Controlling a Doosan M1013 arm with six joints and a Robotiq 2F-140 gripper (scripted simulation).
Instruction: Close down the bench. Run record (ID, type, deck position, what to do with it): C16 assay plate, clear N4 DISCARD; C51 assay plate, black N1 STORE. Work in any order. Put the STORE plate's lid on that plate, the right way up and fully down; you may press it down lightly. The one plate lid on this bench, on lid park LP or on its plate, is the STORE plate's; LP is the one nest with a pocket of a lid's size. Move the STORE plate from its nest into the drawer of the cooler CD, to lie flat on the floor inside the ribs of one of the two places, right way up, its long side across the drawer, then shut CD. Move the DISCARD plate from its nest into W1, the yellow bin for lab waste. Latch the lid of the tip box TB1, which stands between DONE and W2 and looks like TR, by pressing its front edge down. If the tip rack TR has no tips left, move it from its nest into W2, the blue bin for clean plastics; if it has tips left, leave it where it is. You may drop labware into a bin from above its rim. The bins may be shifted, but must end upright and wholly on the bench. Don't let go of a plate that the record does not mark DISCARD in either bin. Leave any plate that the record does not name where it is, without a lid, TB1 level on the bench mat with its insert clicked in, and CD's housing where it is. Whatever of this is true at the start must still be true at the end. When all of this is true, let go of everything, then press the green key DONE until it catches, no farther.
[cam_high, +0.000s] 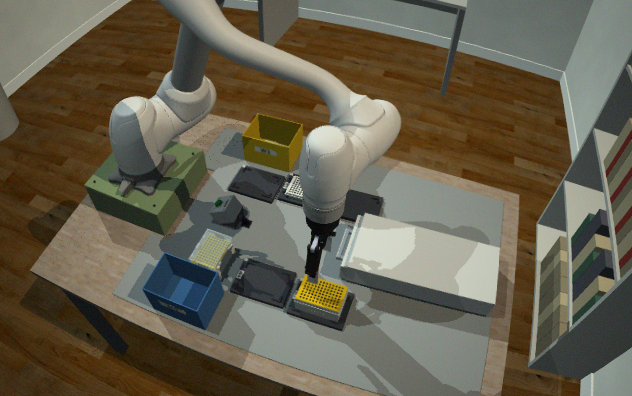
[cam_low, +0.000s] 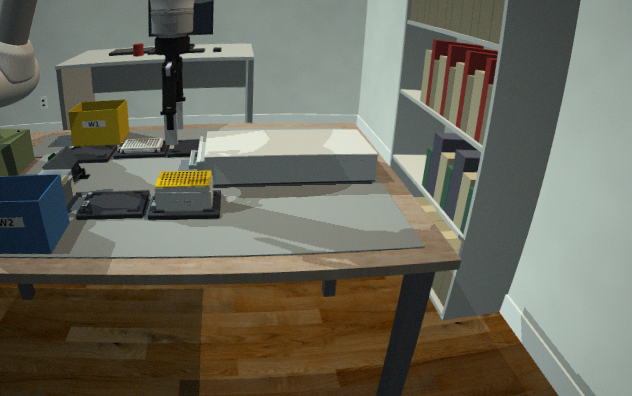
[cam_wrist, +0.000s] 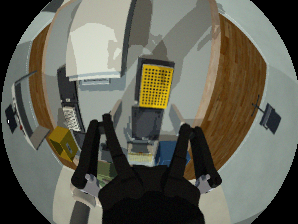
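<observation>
My gripper (cam_high: 311, 272) is open and empty. It hangs fingers down over the mat, just behind the tip rack TR (cam_high: 320, 298) and left of the cooler's front. It also shows in the exterior view (cam_low: 171, 136) and in the wrist view (cam_wrist: 147, 163). TR has a yellow top with many holes (cam_low: 183, 190) (cam_wrist: 156, 86); I cannot tell whether it holds tips. The clear plate (cam_high: 294, 186) sits in a back-row nest near the yellow bin W1 (cam_high: 272, 141). The cooler CD (cam_high: 420, 260) looks shut. TB1 (cam_high: 212, 250) stands between the DONE key (cam_high: 218, 202) and the blue bin W2 (cam_high: 182, 290). No black plate is plainly in view.
Dark nests lie left of TR (cam_high: 263, 282), at the back left (cam_high: 256, 182) and at the back right (cam_high: 362, 204). The arm's green base (cam_high: 147, 187) stands at the left. A bookshelf (cam_low: 465, 125) stands beyond the table's right edge.
</observation>
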